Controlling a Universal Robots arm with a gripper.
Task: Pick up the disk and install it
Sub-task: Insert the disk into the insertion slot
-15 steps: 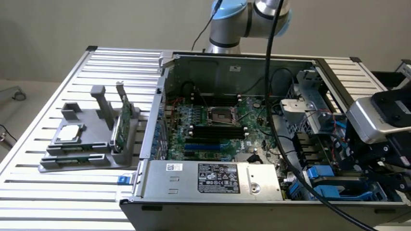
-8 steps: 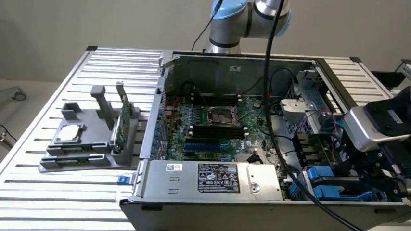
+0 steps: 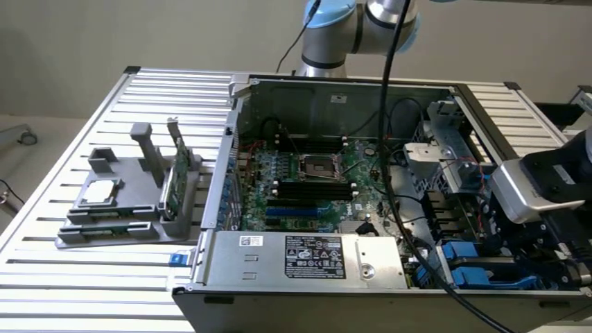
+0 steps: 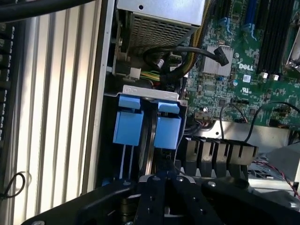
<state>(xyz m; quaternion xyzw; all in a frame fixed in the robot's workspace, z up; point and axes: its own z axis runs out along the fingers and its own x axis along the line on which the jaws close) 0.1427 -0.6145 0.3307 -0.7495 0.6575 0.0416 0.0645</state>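
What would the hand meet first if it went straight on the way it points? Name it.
Most likely the blue plastic tabs directly ahead of the hand. How far off they sit is unclear from the wrist view.

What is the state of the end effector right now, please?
End effector: closed; it is near the blue frames in the case.

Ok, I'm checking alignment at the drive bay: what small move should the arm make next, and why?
Probably a short, straight advance toward the disk. It sits in the drive bay, lined up with the end effector, and cables crowd one side, so sideways motion looks risky. Contact isn't visible.
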